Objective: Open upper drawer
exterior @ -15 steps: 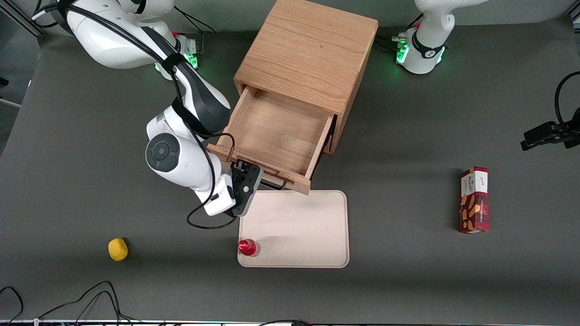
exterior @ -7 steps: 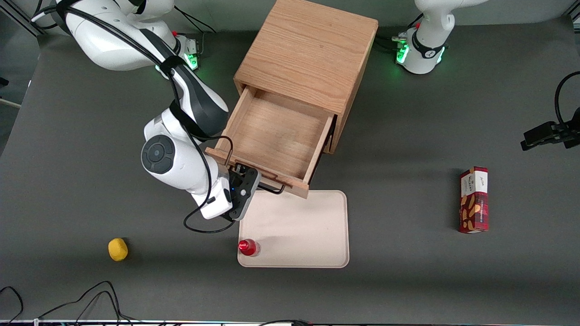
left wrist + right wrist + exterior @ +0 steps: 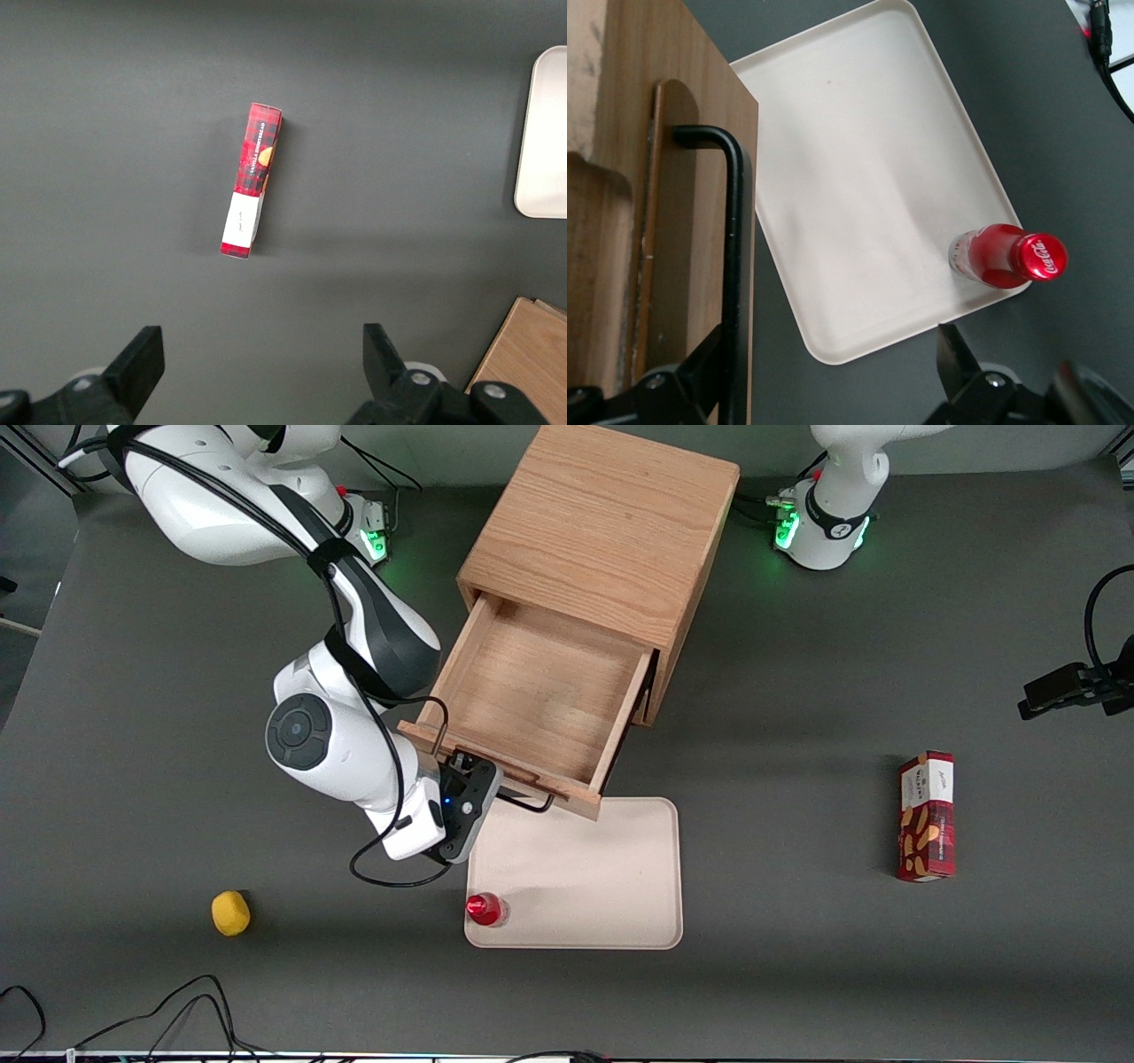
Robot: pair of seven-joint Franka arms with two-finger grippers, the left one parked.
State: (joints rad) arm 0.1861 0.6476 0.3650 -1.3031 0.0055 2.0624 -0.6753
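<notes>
The upper drawer (image 3: 540, 695) stands pulled far out of the oak cabinet (image 3: 602, 522), its bare wooden floor open to view and its front panel reaching just over the near edge of the beige tray (image 3: 620, 886). With that much travel made, the job looks nearly done, and the sound way to finish is to draw along the line of the drawer's slides, level and slow, and stop short of the runners' end so the box does not drop out or drag the cabinet along. The black wire handle (image 3: 733, 257) runs across the front panel, and the gripper (image 3: 461, 775) sits at it, toward the working arm's end of the bar. In the right wrist view the two fingers (image 3: 682, 390) are spread wide, one lying right beside the bar and the other well clear (whether that finger actually presses on the wire is hard to tell); nothing is clamped. A red-capped bottle (image 3: 1010, 257) stands on the tray's corner, nearer the front camera than the drawer.
</notes>
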